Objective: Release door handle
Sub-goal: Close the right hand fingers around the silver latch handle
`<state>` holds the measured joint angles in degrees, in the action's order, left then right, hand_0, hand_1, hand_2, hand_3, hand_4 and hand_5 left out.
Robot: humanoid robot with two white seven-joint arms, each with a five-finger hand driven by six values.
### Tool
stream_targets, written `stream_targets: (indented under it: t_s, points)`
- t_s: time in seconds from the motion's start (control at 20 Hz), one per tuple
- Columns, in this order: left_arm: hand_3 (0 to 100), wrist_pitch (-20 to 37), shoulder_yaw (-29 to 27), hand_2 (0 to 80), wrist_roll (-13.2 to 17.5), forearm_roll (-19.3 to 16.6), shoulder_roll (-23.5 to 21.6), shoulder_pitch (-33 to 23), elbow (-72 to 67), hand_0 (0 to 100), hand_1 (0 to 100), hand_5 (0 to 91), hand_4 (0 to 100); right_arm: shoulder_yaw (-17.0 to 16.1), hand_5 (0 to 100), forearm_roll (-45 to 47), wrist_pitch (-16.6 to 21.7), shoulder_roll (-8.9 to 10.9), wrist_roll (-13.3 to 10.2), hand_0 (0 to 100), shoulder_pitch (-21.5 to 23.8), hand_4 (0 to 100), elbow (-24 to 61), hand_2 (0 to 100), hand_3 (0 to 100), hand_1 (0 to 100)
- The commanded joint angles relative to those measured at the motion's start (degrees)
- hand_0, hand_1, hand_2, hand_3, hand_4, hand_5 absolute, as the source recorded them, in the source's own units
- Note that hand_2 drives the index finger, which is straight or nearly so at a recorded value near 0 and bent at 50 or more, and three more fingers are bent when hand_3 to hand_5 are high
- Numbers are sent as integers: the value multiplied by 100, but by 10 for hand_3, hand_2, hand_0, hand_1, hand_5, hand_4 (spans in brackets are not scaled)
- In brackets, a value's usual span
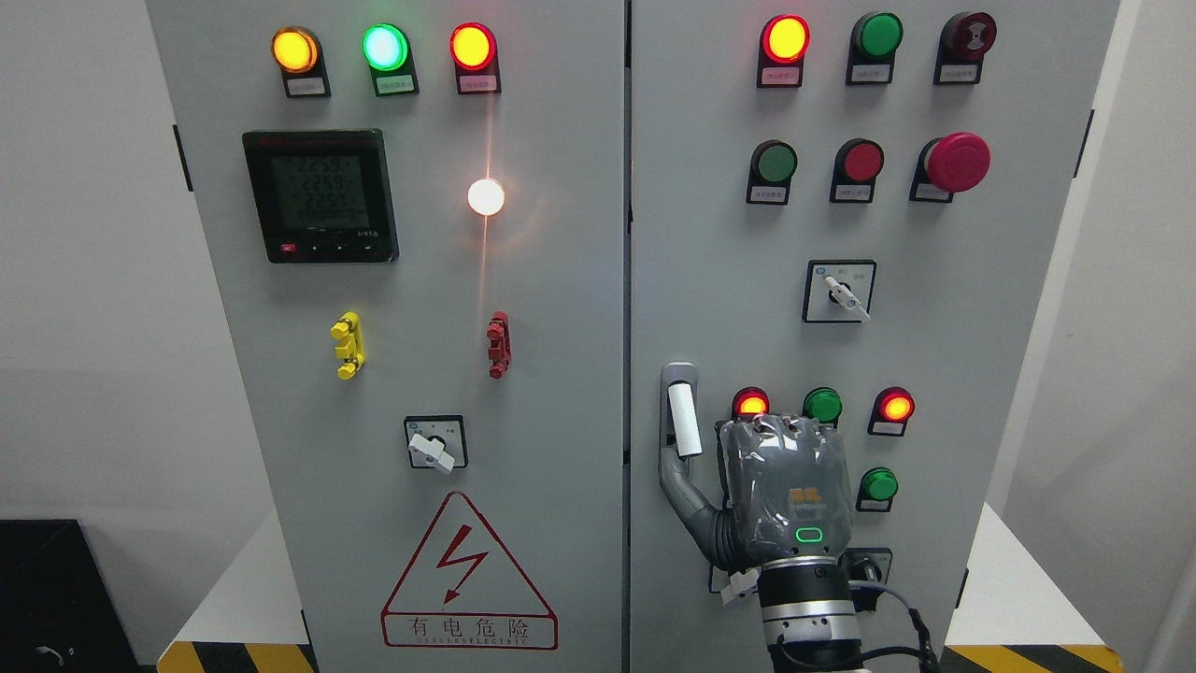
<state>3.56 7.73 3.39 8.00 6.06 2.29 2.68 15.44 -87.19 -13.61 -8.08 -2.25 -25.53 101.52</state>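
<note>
Right hand [783,491] – grey, film-wrapped – fingers curled, thumb beside rounded white door handle [684,421], grasping nothing

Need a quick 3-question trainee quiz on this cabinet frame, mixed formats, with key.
1. Which door carries the handle? A) left B) right C) both
2. True or false: the mushroom button is green.
3. Fill in: the robot hand shows to the ___ of the handle.
Key: 1 B, the right door; 2 false, it is red; 3 right.
</note>
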Motion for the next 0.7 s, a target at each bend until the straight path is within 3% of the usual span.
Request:
stream_targets:
  t_s: [0.0, 0.65]
  points:
    - [0, 5, 0, 0, 4, 0, 0, 0, -4, 120, 556, 0, 0, -6, 1000, 0, -10, -1, -3, 501, 4, 1000, 16, 979, 1000, 308]
    - [0, 5, 0, 0, 4, 0, 0, 0, 4, 120, 556, 0, 0, -15, 1000, 0, -19, -1, -12, 509, 4, 1000, 25, 979, 1000, 316]
